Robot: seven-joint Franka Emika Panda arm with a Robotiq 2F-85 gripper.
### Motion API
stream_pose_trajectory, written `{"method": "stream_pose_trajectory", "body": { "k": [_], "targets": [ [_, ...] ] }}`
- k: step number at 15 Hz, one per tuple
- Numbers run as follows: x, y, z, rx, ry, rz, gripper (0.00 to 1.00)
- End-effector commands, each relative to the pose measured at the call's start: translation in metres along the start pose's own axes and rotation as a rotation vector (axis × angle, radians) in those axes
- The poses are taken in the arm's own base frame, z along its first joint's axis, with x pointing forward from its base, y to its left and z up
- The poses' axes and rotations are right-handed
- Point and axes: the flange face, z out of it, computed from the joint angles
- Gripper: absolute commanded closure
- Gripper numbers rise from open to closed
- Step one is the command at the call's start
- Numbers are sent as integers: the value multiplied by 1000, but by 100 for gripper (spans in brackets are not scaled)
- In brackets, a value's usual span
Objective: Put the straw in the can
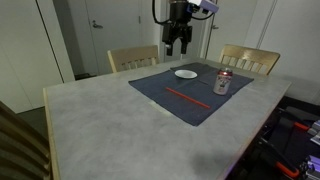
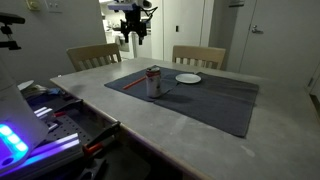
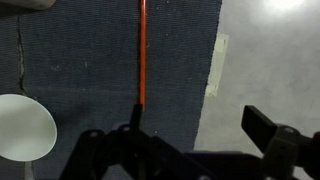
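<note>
The thin red-orange straw (image 1: 186, 97) lies flat on the dark blue mat (image 1: 160, 85), to the left of the can. It also shows in the wrist view (image 3: 142, 50), running straight up the picture. The silvery can with red marking (image 1: 223, 82) stands upright at the mat's edge and shows in both exterior views (image 2: 154, 82). My gripper (image 1: 177, 45) hangs high above the far side of the table, open and empty, apart from both things (image 2: 133, 35). In the wrist view its fingers (image 3: 200, 130) are spread wide. I can make out the straw in the exterior view with the can in front.
A flat white plate (image 1: 186, 73) lies on the mat near the can (image 2: 188, 78) and shows at the left of the wrist view (image 3: 20, 125). Two wooden chairs (image 1: 133, 58) stand at the far side. A piece of tape (image 3: 217, 65) is on the grey table beside the mat.
</note>
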Motion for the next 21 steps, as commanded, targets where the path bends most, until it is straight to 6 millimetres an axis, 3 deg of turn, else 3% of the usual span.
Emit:
{"method": "stream_pose_trajectory", "body": {
  "k": [1, 8, 21],
  "targets": [
    [4, 0, 22, -30, 8, -27, 0],
    [13, 1, 78, -75, 59, -72, 0],
    [16, 23, 135, -130, 74, -26, 0]
  ]
}}
